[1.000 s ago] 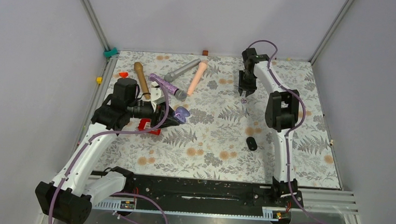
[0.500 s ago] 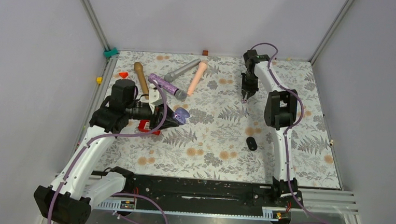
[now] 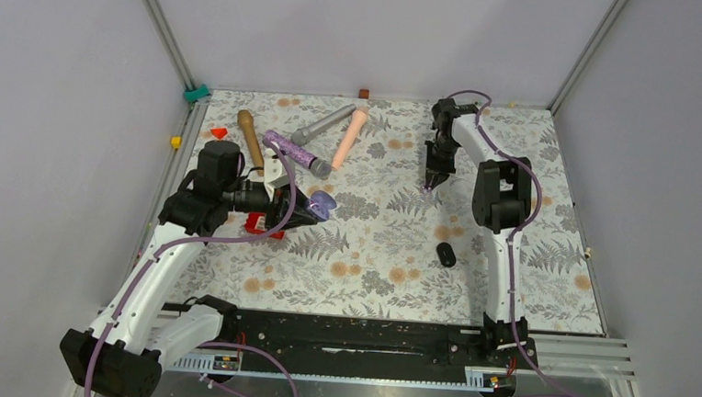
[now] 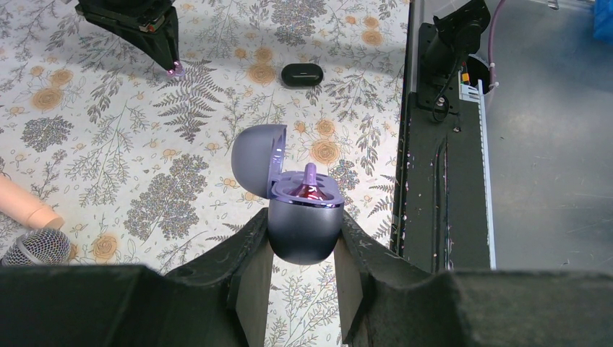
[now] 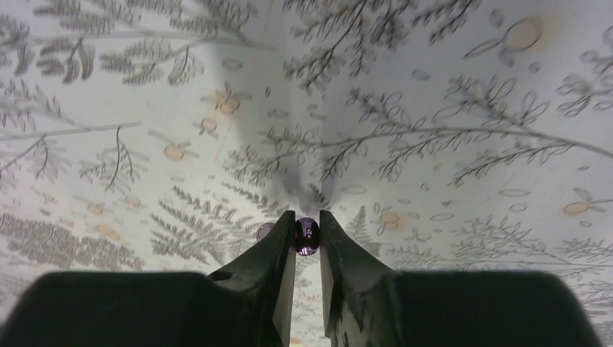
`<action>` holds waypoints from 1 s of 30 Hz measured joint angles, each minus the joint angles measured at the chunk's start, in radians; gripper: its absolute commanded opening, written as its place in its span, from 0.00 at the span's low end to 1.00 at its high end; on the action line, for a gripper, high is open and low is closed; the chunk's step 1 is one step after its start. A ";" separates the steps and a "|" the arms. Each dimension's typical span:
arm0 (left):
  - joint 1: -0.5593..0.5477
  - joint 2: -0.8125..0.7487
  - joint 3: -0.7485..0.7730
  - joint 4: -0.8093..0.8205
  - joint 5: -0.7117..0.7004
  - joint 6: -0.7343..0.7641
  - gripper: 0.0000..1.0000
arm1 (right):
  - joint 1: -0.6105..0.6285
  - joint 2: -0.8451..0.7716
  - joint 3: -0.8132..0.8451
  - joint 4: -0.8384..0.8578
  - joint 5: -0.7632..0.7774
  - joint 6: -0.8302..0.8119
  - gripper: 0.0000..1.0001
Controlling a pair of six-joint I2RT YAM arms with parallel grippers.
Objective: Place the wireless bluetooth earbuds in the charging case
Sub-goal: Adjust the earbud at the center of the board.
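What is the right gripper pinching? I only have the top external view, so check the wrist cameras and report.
Observer: The right gripper is shut on a small glossy purple earbud, as its wrist view shows.
Operator: Now confirm the case is ready.
Observer: The left gripper clamps the charging case by its base, with the lid swung open.
Operator: Tell me what's inside.
Observer: A purple stem, seemingly a second bud, stands in one well. The other well is hard to make out.
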 measured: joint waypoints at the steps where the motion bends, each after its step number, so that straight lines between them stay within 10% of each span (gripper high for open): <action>1: 0.000 0.000 0.000 0.000 0.000 0.000 0.16 | 0.001 -0.013 -0.019 0.004 -0.011 0.000 0.20; 30: 0.013 -0.011 -0.016 0.000 0.007 0.000 0.18 | 0.414 -0.163 -0.202 0.039 0.046 -0.258 0.31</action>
